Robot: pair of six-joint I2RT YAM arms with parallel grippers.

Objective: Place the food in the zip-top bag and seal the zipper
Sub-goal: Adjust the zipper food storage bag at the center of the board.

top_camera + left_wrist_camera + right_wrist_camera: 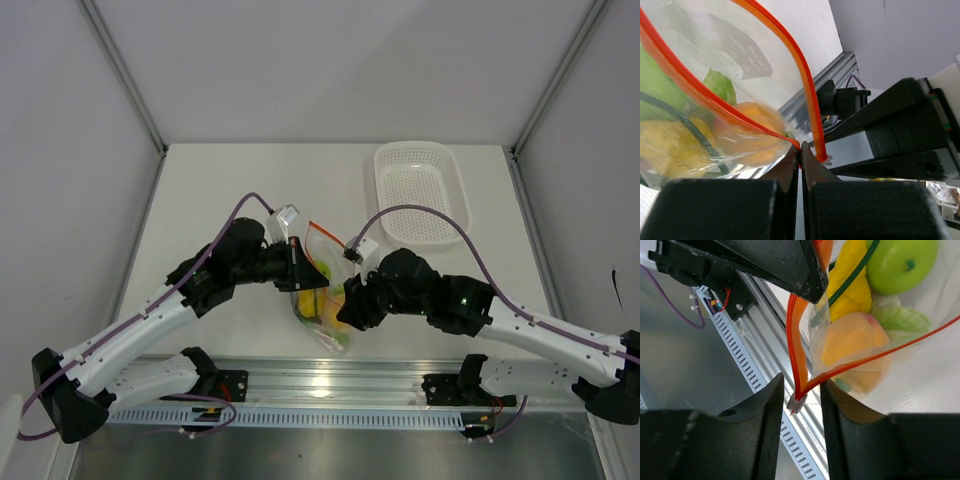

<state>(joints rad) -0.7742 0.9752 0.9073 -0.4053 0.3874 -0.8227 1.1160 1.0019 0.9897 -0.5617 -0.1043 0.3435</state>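
Note:
The clear zip-top bag (325,305) hangs between my two grippers above the table's near edge. The food lies inside it: a green apple (900,265), a yellow piece (852,275), an orange-yellow round fruit (850,340) and a pale leafy piece (900,317). The red-orange zipper (790,45) gapes in a loop, unsealed. My left gripper (801,150) is shut on one end of the zipper. My right gripper (801,385) stands open around the zipper's other corner (799,390), and its fingers do not touch the strip.
A white perforated basket (420,190) stands at the back right of the table. The aluminium rail (330,385) with both arm bases runs along the near edge, just below the bag. Grey walls close in on both sides.

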